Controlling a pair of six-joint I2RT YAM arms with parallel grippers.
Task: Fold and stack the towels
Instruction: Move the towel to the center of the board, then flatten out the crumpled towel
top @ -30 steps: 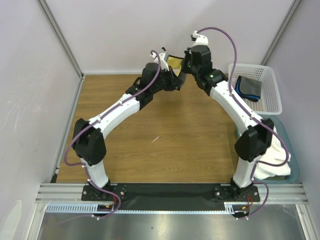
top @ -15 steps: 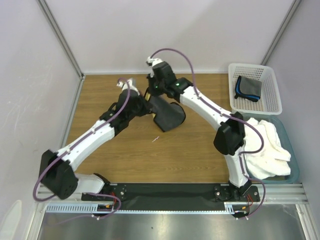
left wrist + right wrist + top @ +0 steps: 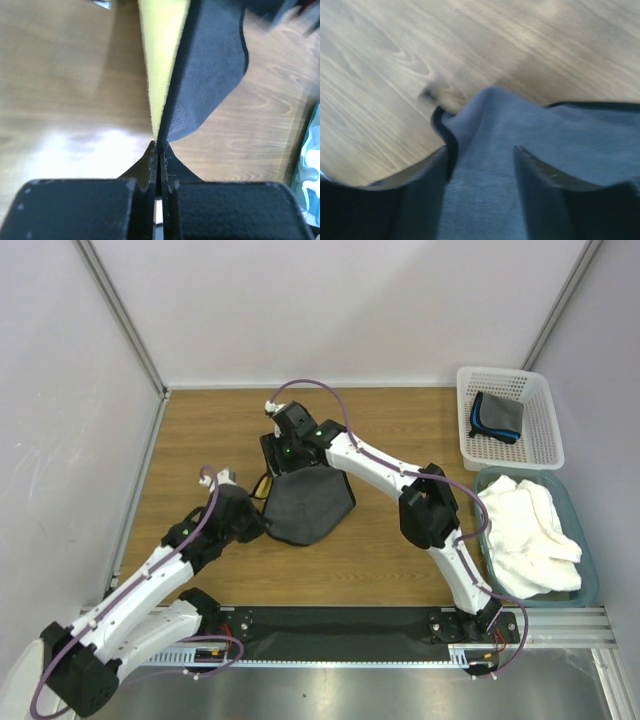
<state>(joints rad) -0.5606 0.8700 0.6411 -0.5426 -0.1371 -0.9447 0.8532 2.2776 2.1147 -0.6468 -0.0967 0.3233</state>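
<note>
A small towel (image 3: 308,505), dark grey on one face and yellow on the other, slopes down over the wooden table from its raised left edge with its dark face up. My left gripper (image 3: 255,523) is shut on its near-left corner; in the left wrist view the towel (image 3: 200,70) rises from the closed left gripper (image 3: 159,145), yellow to the left and dark to the right. My right gripper (image 3: 281,462) is at the far corner, and its jaws stand apart over the loose cloth (image 3: 485,190). The right gripper (image 3: 480,150) is open. A dark grey, blue-edged towel (image 3: 497,416) sits folded in the basket. The large white towel (image 3: 528,535) is bunched in a bin.
The white perforated basket (image 3: 540,390) stands at the back right, with the teal bin (image 3: 592,585) in front of it by the right wall. A small pale scrap of debris lay on the wood earlier; it does not show here.
Both arms came down and forward from the back wall, lowering the towel towards the table. The right gripper has opened and released its corner. The left keeps its grip.
</note>
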